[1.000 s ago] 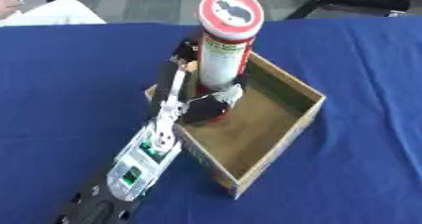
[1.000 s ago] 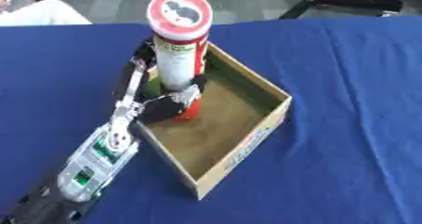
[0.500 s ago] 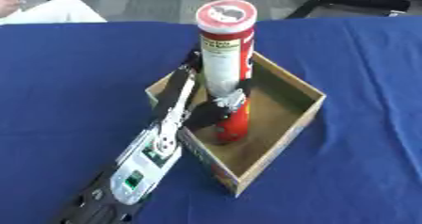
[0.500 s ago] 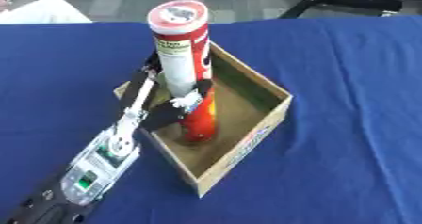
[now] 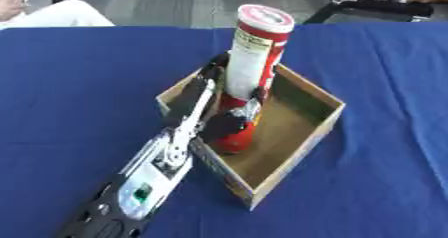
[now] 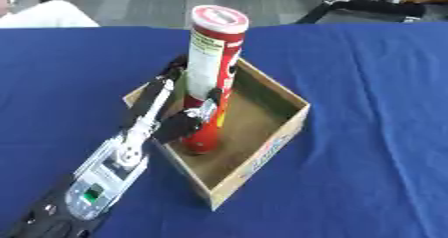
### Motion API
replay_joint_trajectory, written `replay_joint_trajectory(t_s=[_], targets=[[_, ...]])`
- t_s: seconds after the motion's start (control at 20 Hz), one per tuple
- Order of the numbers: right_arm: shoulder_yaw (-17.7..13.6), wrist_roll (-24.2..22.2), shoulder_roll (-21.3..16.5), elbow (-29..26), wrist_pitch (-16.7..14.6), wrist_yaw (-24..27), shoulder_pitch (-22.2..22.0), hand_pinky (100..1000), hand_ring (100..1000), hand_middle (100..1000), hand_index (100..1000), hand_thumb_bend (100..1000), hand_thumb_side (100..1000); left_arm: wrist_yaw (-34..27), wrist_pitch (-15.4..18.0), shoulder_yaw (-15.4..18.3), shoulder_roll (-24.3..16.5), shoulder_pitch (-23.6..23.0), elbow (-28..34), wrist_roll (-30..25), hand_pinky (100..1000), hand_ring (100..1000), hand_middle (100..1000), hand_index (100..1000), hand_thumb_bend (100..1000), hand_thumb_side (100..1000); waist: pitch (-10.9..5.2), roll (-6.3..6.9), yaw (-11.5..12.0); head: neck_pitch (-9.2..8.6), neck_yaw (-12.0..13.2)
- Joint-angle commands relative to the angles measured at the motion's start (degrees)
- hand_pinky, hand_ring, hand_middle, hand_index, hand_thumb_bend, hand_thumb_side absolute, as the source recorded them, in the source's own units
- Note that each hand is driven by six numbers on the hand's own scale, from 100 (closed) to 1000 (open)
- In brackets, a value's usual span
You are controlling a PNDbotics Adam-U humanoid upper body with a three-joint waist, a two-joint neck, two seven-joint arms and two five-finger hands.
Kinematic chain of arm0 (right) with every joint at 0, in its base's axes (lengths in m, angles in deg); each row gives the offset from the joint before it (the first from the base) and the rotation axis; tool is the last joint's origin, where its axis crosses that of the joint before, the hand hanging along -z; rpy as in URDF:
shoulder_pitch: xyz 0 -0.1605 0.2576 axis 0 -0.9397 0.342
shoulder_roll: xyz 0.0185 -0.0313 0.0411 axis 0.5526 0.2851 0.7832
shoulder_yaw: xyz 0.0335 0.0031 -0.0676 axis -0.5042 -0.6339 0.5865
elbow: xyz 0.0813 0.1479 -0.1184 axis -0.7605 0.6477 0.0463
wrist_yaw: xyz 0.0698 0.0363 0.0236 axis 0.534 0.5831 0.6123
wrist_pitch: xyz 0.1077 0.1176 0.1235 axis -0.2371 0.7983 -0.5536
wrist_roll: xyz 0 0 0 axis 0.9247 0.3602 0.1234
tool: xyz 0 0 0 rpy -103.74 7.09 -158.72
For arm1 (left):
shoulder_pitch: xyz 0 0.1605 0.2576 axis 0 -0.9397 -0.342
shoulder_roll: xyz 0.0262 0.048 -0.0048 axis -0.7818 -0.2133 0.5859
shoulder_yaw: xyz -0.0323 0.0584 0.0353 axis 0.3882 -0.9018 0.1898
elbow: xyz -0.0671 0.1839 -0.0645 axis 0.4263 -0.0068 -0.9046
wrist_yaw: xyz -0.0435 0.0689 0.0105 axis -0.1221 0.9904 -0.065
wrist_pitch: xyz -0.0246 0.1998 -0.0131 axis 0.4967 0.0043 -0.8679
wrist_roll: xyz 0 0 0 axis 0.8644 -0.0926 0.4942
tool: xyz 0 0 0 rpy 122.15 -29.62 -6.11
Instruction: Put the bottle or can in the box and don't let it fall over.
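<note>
Red and tall, the can [image 5: 248,82] stood inside the box [image 5: 311,132], base on its floor, leaning slightly. The left hand [image 5: 229,118] was curled round its lower part. Letting go cleanly would call for squaring it upright first, then opening slowly.

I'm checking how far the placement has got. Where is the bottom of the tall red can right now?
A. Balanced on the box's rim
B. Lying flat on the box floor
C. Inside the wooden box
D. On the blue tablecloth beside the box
C: the can stands nearly upright with its base down inside the wooden box, the left hand curled round its lower part.
</note>
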Motion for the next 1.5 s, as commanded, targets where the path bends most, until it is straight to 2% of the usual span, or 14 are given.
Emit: replay_joint_trajectory(t_s=[0.05, 0.4, 0.45, 0.5, 0.6, 0.65, 0.75, 0.8, 0.85, 1.1, 1.25, 1.5], targets=[[-0.4, 0.1, -1.3, -1.1, -0.1, 0.3, 0.3, 826, 643, 865, 579, 100, 594, 0.2, -1.3, 0.5, -0.6, 0.3, 1.6, -1.0, 1000, 998, 1000, 999, 100, 102, -1.38, -0.37, 0.1, -0.07, 0.1], [-0.3, 0.0, -1.3, -1.1, -0.1, 0.2, 0.0, 826, 641, 863, 578, 100, 595, -1.7, -3.5, 1.0, -1.8, -0.5, 5.1, -0.1, 1000, 994, 1000, 1000, 100, 143, -1.89, -0.28, 0.5, 0.20, -0.4], [-0.2, 0.0, -1.3, -1.1, -0.1, 0.3, 0.0, 825, 641, 863, 578, 100, 605, -2.1, -3.7, 1.2, -2.2, -0.5, 5.9, 0.0, 1000, 990, 1000, 1000, 100, 320, -1.98, -0.26, 0.6, 0.26, -0.4], [-0.2, 0.0, -1.3, -1.1, -0.2, 0.3, -0.1, 825, 641, 863, 578, 100, 595, -2.5, -3.9, 1.4, -2.5, -0.6, 6.8, 0.2, 1000, 990, 1000, 1000, 100, 158, -2.08, -0.24, 0.6, 0.30, -0.5], [-0.3, 0.1, -1.4, -1.1, -0.2, 0.3, -0.2, 825, 640, 862, 578, 100, 596, -3.4, -4.1, 2.2, -3.3, -0.9, 9.0, 0.5, 1000, 982, 1000, 989, 100, 240, -2.21, -0.26, 0.7, 0.35, -0.7], [-0.3, 0.1, -1.4, -1.1, -0.2, 0.3, -0.3, 825, 640, 862, 578, 100, 596, -3.9, -4.3, 2.6, -3.7, -1.1, 10.2, 0.6, 1000, 981, 1000, 988, 100, 252, -2.26, -0.28, 0.7, 0.38, -0.7], [-0.3, 0.3, -1.4, -1.1, -0.3, 0.3, -0.5, 825, 640, 861, 578, 100, 596, -5.3, -4.3, 3.9, -4.5, -1.6, 12.7, 1.1, 1000, 970, 1000, 975, 100, 480, -2.38, -0.35, 0.7, 0.48, -0.8], [-0.4, 0.3, -1.4, -1.1, -0.3, 0.3, -0.5, 825, 640, 861, 578, 100, 596, -6.1, -4.2, 4.6, -4.9, -1.8, 14.1, 1.3, 1000, 970, 1000, 975, 100, 480, -2.41, -0.38, 0.7, 0.50, -0.9], [-0.3, 0.4, -1.4, -1.1, -0.4, 0.3, -0.6, 824, 640, 860, 577, 100, 596, -6.9, -4.1, 5.3, -5.2, -1.9, 15.5, 1.7, 1000, 969, 1000, 964, 100, 547, -2.47, -0.47, 0.8, 0.55, -1.0], [-0.3, 0.6, -1.5, -1.1, -1.1, 0.1, -1.1, 822, 640, 858, 577, 100, 597, -11.3, -0.5, 10.2, -8.0, -3.6, 22.6, 3.1, 1000, 961, 1000, 961, 100, 569, -2.61, -0.76, 1.4, 0.87, -1.7], [-0.1, 0.6, -1.4, -1.1, -1.5, 0.1, -1.3, 821, 641, 858, 579, 100, 596, -14.0, 2.2, 13.3, -10.1, -5.9, 26.7, 3.8, 1000, 887, 1000, 911, 100, 576, -2.71, -0.91, 1.9, 1.04, -1.9], [0.2, -0.3, -0.7, -1.1, -1.6, -0.2, -1.6, 821, 641, 860, 585, 100, 592, -18.4, 6.6, 18.9, -13.3, -9.3, 27.9, 7.6, 1000, 866, 1000, 887, 100, 585, -2.83, -1.16, 2.5, 1.38, -2.4]])
